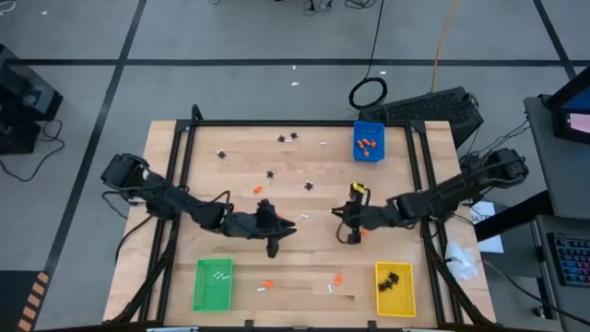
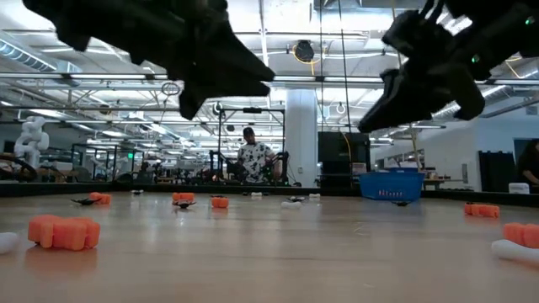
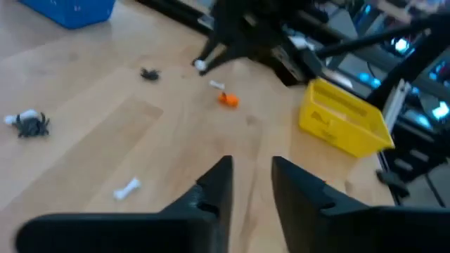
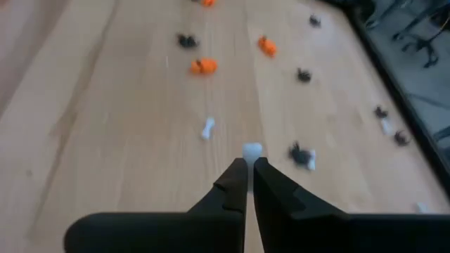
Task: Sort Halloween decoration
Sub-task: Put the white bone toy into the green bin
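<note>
The Halloween decoration lies scattered on the wooden table: orange lumps, black spiders and white bones. My right gripper, near the table's middle, is shut on a white bone. My left gripper hovers just left of it, open, with nothing between its fingers. Both hang well above the tabletop in the low view. My right gripper pinches a white bone between its two fingertips. The bone's knobbed end sticks out just past the tips. The fingers slant downward toward the table's left side. The bone is lifted clear of the table.
A blue tray with orange lumps stands at the far right. A green tray holding white bones is at the near left, and a yellow tray holding black spiders at the near right. A black frame borders the table.
</note>
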`<control>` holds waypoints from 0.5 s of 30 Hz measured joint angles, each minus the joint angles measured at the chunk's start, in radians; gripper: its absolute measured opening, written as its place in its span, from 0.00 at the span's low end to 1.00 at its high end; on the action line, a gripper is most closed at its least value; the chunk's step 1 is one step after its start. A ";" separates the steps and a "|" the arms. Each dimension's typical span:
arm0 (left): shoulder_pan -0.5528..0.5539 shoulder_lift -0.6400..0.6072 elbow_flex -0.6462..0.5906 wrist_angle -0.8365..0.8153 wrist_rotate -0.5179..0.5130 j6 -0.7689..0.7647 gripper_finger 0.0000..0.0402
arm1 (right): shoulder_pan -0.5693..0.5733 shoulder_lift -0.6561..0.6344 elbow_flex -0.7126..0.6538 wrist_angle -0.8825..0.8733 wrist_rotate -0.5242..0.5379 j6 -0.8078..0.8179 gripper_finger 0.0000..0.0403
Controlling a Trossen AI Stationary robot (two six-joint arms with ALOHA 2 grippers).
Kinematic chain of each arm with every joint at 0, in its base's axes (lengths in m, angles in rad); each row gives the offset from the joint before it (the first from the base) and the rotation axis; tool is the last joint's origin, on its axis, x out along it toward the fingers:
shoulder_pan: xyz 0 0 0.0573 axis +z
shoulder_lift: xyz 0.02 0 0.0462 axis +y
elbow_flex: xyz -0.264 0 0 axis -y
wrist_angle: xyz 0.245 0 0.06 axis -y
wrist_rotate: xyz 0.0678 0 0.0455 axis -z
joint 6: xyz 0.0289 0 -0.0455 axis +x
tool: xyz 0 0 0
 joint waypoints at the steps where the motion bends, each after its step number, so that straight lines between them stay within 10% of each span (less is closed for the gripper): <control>1: 0.012 0.018 0.000 0.032 0.000 0.000 0.27 | 0.013 0.003 0.010 0.000 0.019 -0.003 0.02; 15: 0.150 0.158 0.109 0.161 0.081 0.028 0.35 | 0.046 0.115 0.135 -0.036 0.137 -0.041 0.02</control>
